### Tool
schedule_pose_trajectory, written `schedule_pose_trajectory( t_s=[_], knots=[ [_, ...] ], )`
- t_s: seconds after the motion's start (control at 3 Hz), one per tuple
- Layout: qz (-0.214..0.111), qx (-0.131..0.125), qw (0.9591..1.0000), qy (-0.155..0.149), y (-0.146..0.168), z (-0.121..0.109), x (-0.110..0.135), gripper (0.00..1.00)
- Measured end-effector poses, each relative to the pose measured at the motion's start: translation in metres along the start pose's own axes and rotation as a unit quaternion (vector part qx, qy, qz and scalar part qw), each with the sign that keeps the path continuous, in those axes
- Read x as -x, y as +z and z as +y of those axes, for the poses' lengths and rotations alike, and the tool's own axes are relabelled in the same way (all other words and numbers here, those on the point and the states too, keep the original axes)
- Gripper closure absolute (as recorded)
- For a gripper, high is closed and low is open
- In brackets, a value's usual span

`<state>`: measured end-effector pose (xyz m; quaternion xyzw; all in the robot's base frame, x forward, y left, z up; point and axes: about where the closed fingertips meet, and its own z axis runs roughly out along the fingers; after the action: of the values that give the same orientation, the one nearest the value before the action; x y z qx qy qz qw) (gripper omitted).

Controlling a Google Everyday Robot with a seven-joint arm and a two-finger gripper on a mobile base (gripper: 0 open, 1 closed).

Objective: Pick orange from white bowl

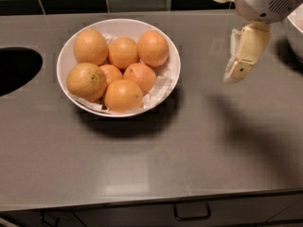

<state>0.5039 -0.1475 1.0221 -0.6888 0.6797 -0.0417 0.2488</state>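
Note:
The white bowl (168, 46) sits on the grey counter, left of centre, lined with crumpled white paper and holding several oranges. The orange (153, 48), smooth, deep orange and slightly oval, lies at the bowl's back right. Two paler, dimpled oranges (90, 47) (86, 81) lie on the bowl's left side, with smaller ones in the middle and front. My gripper (235, 70) hangs above the counter at the upper right, to the right of the bowl and apart from it, pointing down and left. It holds nothing.
A second white bowl (296, 30) shows only its rim at the right edge, behind the arm. A dark oval opening (16, 70) is cut into the counter at the left. A dark tiled wall runs along the back. Drawer handles (191, 213) sit below the counter's front edge.

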Motion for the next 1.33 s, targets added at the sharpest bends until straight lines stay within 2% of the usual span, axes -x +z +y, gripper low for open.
schedule_pose_trajectory(
  t_s=[0.33, 0.67, 1.33],
  knots=[
    [-0.024, 0.017, 0.9993, -0.022, 0.018, -0.010, 0.018, 0.00],
    [-0.024, 0.017, 0.9993, -0.022, 0.018, -0.010, 0.018, 0.00],
    [-0.039, 0.036, 0.9964, -0.066, 0.049, -0.048, 0.035, 0.00]
  ],
)
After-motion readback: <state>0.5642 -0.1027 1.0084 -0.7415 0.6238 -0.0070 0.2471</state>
